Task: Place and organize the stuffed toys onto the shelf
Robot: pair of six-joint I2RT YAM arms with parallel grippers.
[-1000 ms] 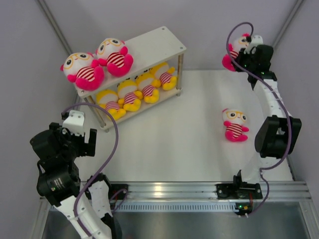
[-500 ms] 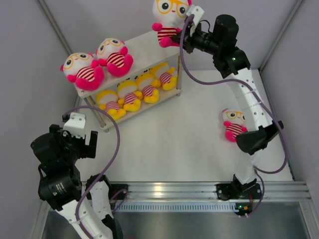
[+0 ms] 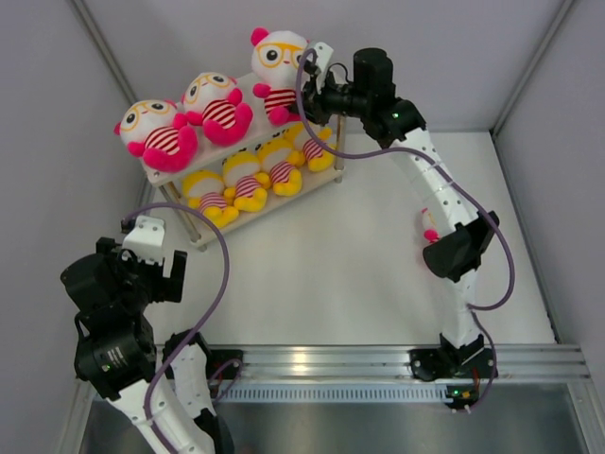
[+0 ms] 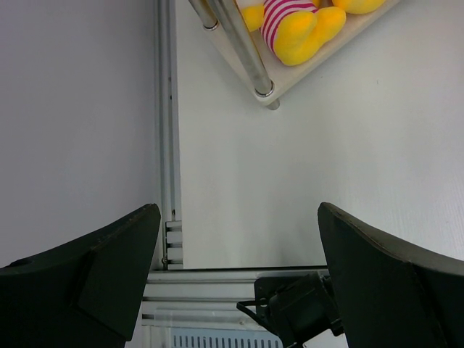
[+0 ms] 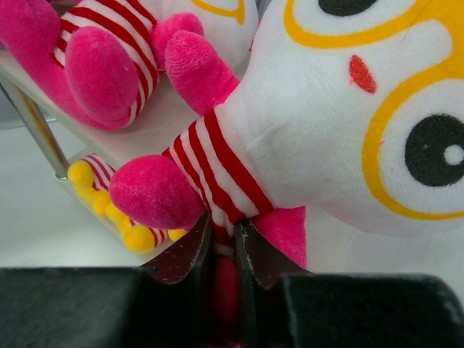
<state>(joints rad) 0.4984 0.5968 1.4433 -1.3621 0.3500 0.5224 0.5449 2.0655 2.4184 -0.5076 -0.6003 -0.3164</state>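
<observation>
The white two-tier shelf (image 3: 321,80) stands at the back left. Two pink toys (image 3: 161,132) (image 3: 219,104) sit on its top board. Several yellow toys (image 3: 248,178) line the lower board. My right gripper (image 3: 304,106) is shut on a third pink toy (image 3: 277,66), holding it at the top board beside the second pink one; the wrist view shows the jaws pinching its striped belly (image 5: 225,181). Another pink toy (image 3: 430,227) lies on the table at the right, mostly hidden by my right arm. My left gripper (image 3: 156,270) is open and empty, near the front left.
Grey enclosure walls close in the white table (image 3: 312,274) on the left, back and right. A metal rail (image 3: 331,359) runs along the near edge. A shelf leg (image 4: 243,47) and a yellow toy's feet (image 4: 304,32) show in the left wrist view.
My right arm has swung left from the back right corner with the pink toy and raised it to the shelf's top board. My left arm has barely moved.
</observation>
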